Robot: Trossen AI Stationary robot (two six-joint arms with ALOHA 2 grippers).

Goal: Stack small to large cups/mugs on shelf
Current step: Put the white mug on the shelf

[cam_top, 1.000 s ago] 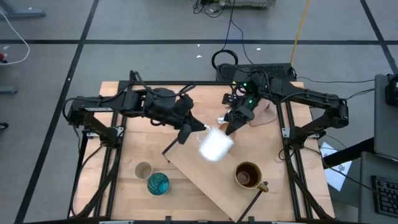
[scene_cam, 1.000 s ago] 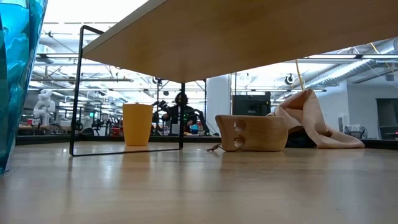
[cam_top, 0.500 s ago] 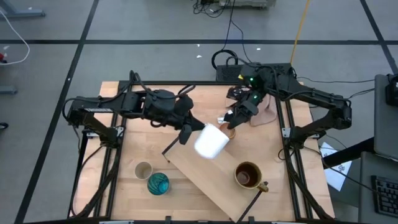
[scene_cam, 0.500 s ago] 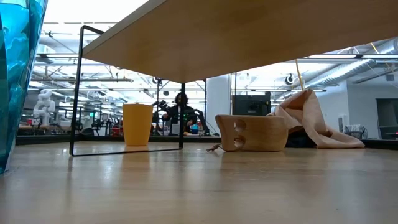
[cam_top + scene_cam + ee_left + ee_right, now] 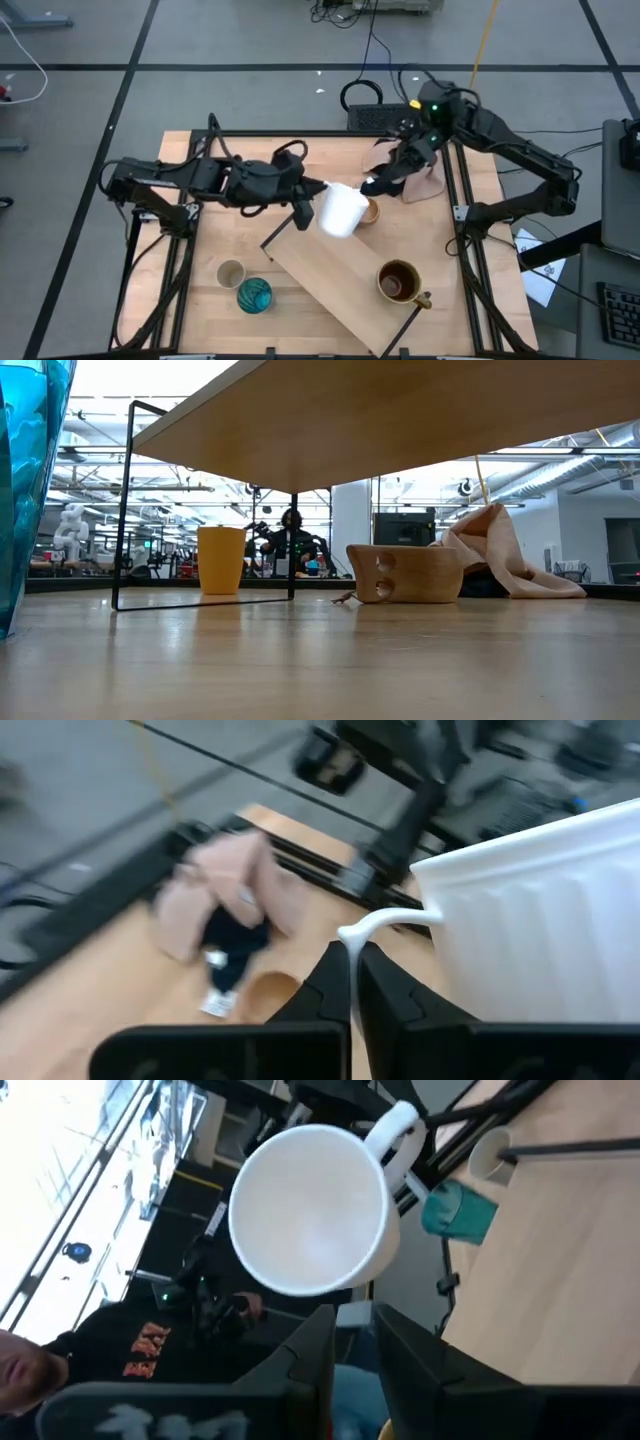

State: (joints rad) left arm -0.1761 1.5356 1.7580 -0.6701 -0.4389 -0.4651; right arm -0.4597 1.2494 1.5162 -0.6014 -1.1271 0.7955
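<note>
While gripped by its handle, white ribbed mug point(image 5: 341, 210) hangs tilted.

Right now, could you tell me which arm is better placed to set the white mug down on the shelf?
The left. Its fingers are shut on the handle of the white mug, held above the upper end of the shelf. The right gripper hangs empty by the pink cloth.

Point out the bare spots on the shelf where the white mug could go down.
The shelf is bare along its middle, between the white mug held by the left hand and the dark brown mug. Its near-right end by that mug is crowded. The right hand hangs by the pink cloth.
</note>
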